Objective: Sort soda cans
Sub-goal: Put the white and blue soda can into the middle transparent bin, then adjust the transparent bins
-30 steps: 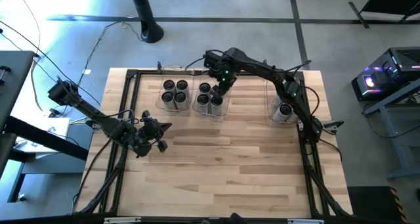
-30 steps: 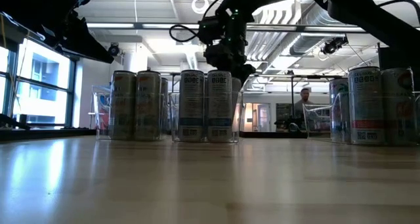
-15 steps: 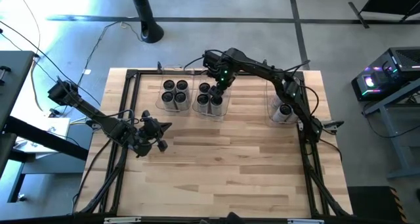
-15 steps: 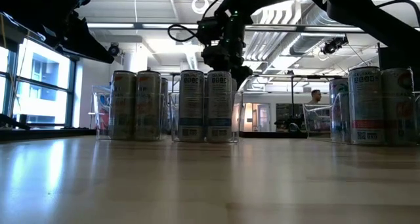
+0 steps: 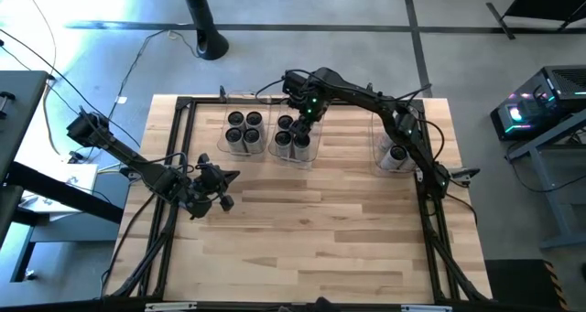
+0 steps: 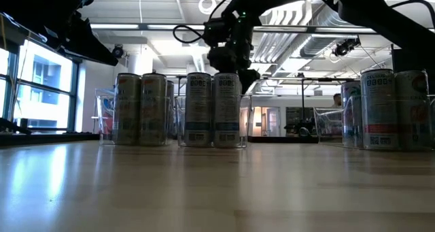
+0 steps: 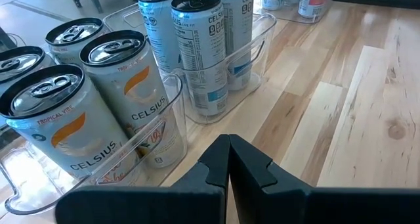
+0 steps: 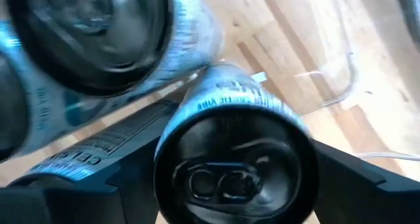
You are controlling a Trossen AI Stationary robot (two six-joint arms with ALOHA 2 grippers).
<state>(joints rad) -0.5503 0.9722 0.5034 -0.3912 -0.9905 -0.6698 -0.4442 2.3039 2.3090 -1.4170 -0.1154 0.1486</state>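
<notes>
Three clear bins stand in a row at the table's far side. The left bin holds several soda cans. So does the middle bin. My right gripper hangs over the middle bin's far right corner, pointing down and open. Its fingers stand on either side of the top of one upright can, which rests in that bin level with its neighbours. My left gripper waits shut above the table's left side, near the left bin.
The right bin, near the table's far right corner, holds more cans. A black frame runs round the table. Bare wood fills the near half. A person shows far off in the room behind.
</notes>
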